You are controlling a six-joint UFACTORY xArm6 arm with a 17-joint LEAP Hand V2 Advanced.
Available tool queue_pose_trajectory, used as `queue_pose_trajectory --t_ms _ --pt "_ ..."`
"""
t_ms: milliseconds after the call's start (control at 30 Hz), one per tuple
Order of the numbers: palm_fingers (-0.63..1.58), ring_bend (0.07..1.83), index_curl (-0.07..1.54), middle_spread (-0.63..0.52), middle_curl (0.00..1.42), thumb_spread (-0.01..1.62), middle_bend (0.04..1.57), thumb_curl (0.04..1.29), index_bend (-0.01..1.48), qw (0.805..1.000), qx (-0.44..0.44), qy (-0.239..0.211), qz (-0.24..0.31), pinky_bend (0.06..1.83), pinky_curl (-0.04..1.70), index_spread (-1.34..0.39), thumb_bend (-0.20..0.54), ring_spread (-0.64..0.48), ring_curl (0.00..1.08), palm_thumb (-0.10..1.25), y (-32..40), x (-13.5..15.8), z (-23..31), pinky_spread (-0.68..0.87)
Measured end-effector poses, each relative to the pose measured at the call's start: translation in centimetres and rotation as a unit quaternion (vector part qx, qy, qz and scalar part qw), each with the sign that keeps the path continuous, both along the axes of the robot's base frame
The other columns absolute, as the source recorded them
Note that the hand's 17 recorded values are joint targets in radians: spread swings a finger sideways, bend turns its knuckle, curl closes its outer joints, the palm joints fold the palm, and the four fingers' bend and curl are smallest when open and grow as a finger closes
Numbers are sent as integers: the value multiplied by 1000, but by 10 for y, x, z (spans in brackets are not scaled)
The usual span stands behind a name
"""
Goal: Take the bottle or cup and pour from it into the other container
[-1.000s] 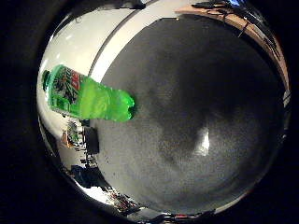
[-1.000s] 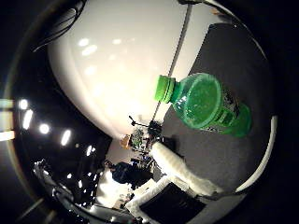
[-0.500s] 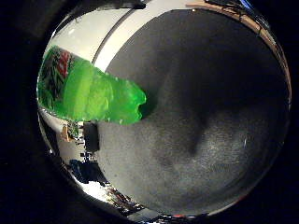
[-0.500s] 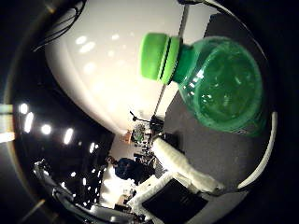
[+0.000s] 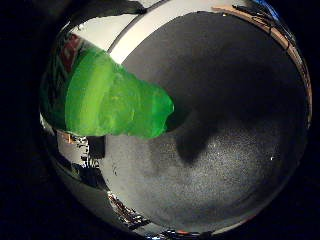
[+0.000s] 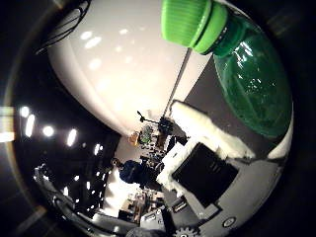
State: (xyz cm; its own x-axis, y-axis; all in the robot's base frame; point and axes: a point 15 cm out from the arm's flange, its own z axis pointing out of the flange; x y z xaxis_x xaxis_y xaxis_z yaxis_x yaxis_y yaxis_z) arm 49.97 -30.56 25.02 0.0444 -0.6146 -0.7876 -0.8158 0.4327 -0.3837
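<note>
A green plastic bottle [image 5: 105, 95] with a green screw cap [image 6: 193, 22] rests on a dark grey table top [image 5: 235, 110]. It fills a large part of the right little finger side palm view, so it is close to the palm. In the right thumb side palm view its cap and shoulder [image 6: 257, 84] loom close. My right hand [image 6: 202, 168] shows there as a white and black finger reaching in beside the bottle, not curled round it.
A white surface [image 6: 118, 69] borders the dark table top along a straight edge. The bottle's shadow [image 5: 200, 145] falls on the table top beside it. Room clutter and lights show far off past the table [image 6: 148, 138].
The bottle has grown much larger in both views as the palm has come closer to it. The finger now reaches further into the right thumb side palm view.
</note>
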Motion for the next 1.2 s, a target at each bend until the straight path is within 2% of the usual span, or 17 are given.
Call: queue_pose_trajectory --t_ms 267,467,567,767,900,1033,1100,1200 --pt "1104 977 379 -133 488 989 595 429 225 1000 -7 23 14 1189 15 -289 -20 -156 380 762 3 -8 -12 -275" --pt "1248 1082 499 -116 563 894 773 486 401 998 -16 51 34 1229 91 -290 -21 -145 434 855 11 -13 -28 -397" --pt "1323 1152 573 -99 590 827 876 522 539 996 -10 65 57 1242 150 -265 -25 -133 460 882 24 -17 -34 -393" --pt "1328 1258 675 -73 625 786 1042 576 792 991 -14 75 114 1330 277 -199 -22 -140 500 933 43 -15 -28 -308" --pt "1281 1345 717 -70 647 781 1160 611 951 990 -13 74 121 1395 364 -174 -18 -140 537 974 45 -15 -25 -252" --pt "1210 1361 739 -77 670 767 1261 647 1065 989 -11 71 132 1464 435 -168 -12 -166 568 1037 48 -16 -20 -220" --pt "1175 1372 747 -79 679 725 1297 677 1097 988 -7 69 138 1491 468 -169 -15 -177 588 1066 51 -17 -18 -204" --pt "1128 1387 757 -82 690 563 1334 739 1143 988 -7 65 141 1476 505 -171 -17 -183 620 1102 52 -16 -15 -202"
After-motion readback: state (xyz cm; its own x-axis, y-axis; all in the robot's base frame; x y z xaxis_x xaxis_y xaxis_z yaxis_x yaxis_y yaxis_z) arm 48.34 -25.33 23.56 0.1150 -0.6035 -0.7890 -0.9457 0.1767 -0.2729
